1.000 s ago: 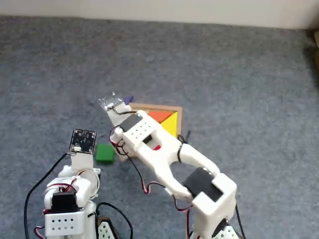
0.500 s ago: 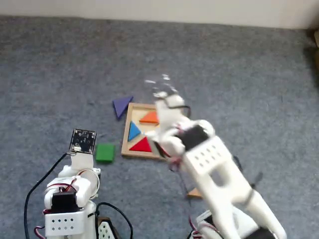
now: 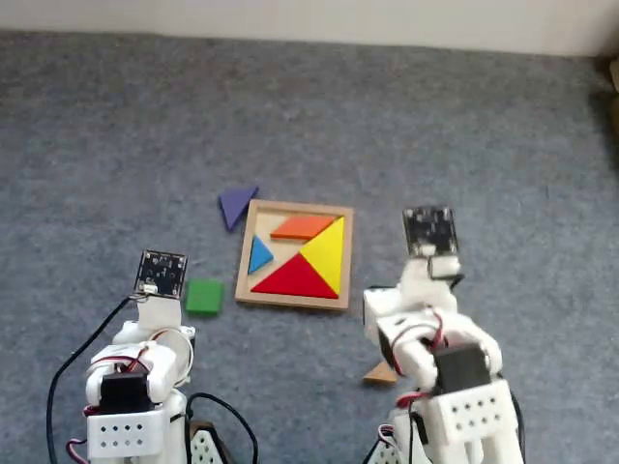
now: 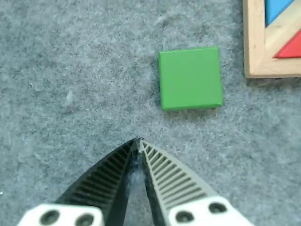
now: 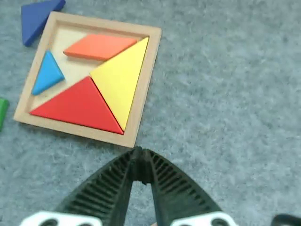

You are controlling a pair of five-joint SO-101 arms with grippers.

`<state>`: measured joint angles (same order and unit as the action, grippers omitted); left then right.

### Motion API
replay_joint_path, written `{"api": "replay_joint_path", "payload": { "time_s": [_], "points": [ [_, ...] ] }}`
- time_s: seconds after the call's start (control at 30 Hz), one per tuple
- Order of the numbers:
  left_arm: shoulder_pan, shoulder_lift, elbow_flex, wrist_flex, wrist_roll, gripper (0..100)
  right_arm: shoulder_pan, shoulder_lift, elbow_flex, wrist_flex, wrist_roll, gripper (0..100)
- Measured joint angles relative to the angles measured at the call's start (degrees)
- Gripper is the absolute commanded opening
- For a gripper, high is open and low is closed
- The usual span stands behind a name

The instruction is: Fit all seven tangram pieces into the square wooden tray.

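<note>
- Over the high view, a grey, carpet-like cloth covers the whole desk (image 3: 503,145). A pale strip (image 3: 290,19) runs along its far edge.
- The square wooden tray (image 3: 290,302) lies between and ahead of the left arm (image 3: 135,372) and the right arm (image 3: 440,367). It holds an orange parallelogram (image 3: 302,226), a yellow triangle (image 3: 327,253), a red triangle (image 3: 295,278) and a small blue triangle (image 3: 258,255), with bare wood between them.
- A purple triangle (image 3: 236,205) lies on the cloth just off the tray's far left corner. A green square (image 3: 203,296) lies just beside its near left corner, and an orange-brown piece (image 3: 380,373) peeks out by the right arm's base.
- From the left wrist view, the left jaws are pressed together, empty, above bare cloth. The green square (image 4: 190,78) lies flat beyond their tips, apart from the tray's corner (image 4: 254,47).
- From the right wrist view, the right jaws are also pressed together and hold nothing, their tips just short of the tray's near rim (image 5: 143,84). The coarse grey cloth (image 5: 235,94) spreads around the tray.
</note>
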<state>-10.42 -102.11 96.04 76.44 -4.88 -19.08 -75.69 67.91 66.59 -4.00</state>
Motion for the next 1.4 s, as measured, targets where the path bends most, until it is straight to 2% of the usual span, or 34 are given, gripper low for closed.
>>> {"api": "replay_joint_path", "payload": {
  "time_s": [0.3, 0.53, 0.97, 1.1, 1.2, 1.3, 1.4],
  "points": [
    [0.0, 0.0, 0.0, 0.0, 0.0, 1, 0.4, -15.2, 14.2, 0.0, 0.0, 0.5],
    [0.0, 0.0, 0.0, 0.0, 0.0, 1, 5.1, -28.5, 23.3, 0.0, 0.0, 0.5],
    [0.1, 0.0, 0.0, -0.2, 0.0, 2, 5.7, -28.4, 27.9, 0.1, 0.0, 0.5],
    [-6.1, 0.0, -4.1, -5.3, 0.0, 2, 5.7, -28.4, 27.9, 0.1, 0.0, 0.5],
    [-9.0, 0.0, -6.8, -10.7, -4.2, 2, 5.7, -28.4, 27.9, 0.1, 0.0, 0.5],
    [-8.9, 0.0, -8.4, -12.0, -11.5, 2, 5.7, -28.4, 27.9, 0.1, 0.0, 0.5],
    [-6.8, 0.0, -11.3, -11.8, -13.3, 9, 5.7, -28.4, 27.9, 0.1, 0.0, 0.5]
  ]
}}
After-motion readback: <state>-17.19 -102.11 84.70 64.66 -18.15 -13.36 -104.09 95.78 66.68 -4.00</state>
